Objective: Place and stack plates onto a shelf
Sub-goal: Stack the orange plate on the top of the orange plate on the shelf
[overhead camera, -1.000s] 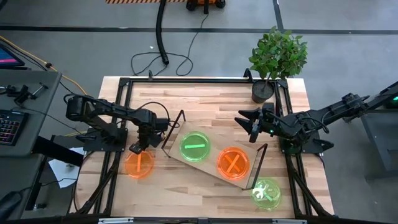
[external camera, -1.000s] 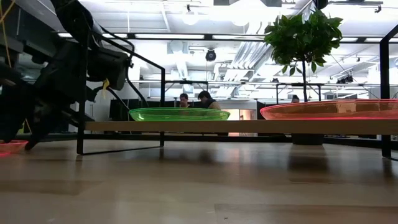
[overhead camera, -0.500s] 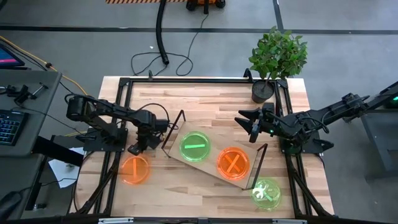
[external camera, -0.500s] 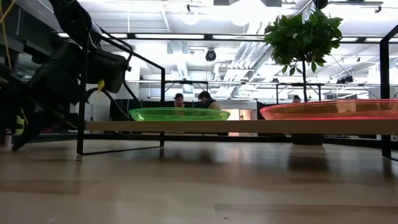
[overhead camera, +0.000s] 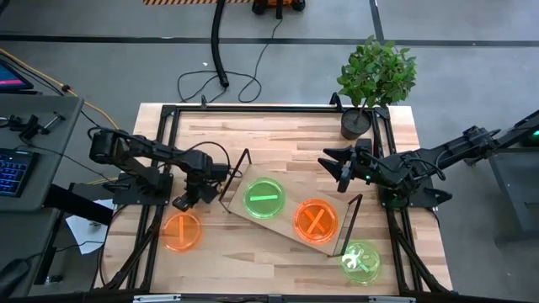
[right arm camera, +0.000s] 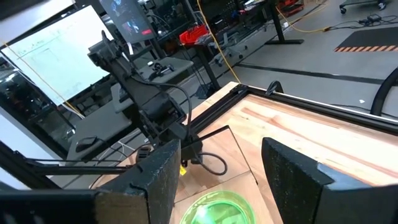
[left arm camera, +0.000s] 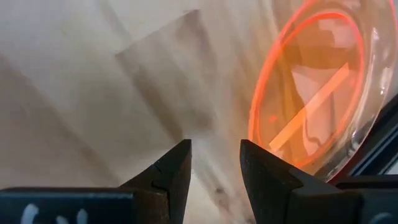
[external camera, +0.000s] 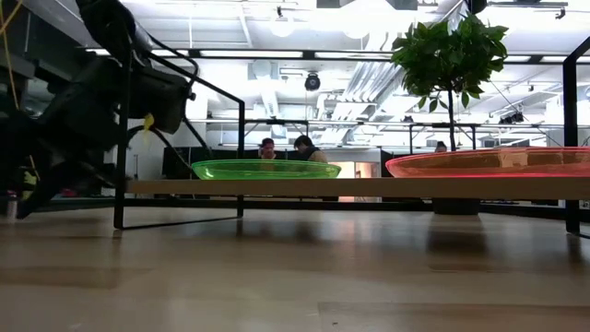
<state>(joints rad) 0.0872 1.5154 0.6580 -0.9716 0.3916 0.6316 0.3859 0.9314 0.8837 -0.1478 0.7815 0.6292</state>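
Shelf (overhead camera: 290, 210) lies aslant on your worktop (overhead camera: 278, 135), bearing a green plate (overhead camera: 264, 199) and an orange plate (overhead camera: 315, 220). Your left claw (overhead camera: 181, 202) hangs open and empty just above a second orange plate (left arm camera: 317, 99) on the bare worktop. Your right claw (overhead camera: 343, 175) waits open beyond the shelf. Another green plate (overhead camera: 360, 261) sits off the shelf's right end.

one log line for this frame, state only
left gripper: open, empty, beside orange bar plate on table | right gripper: open, idle | shelf: green bar plate, orange cross plate
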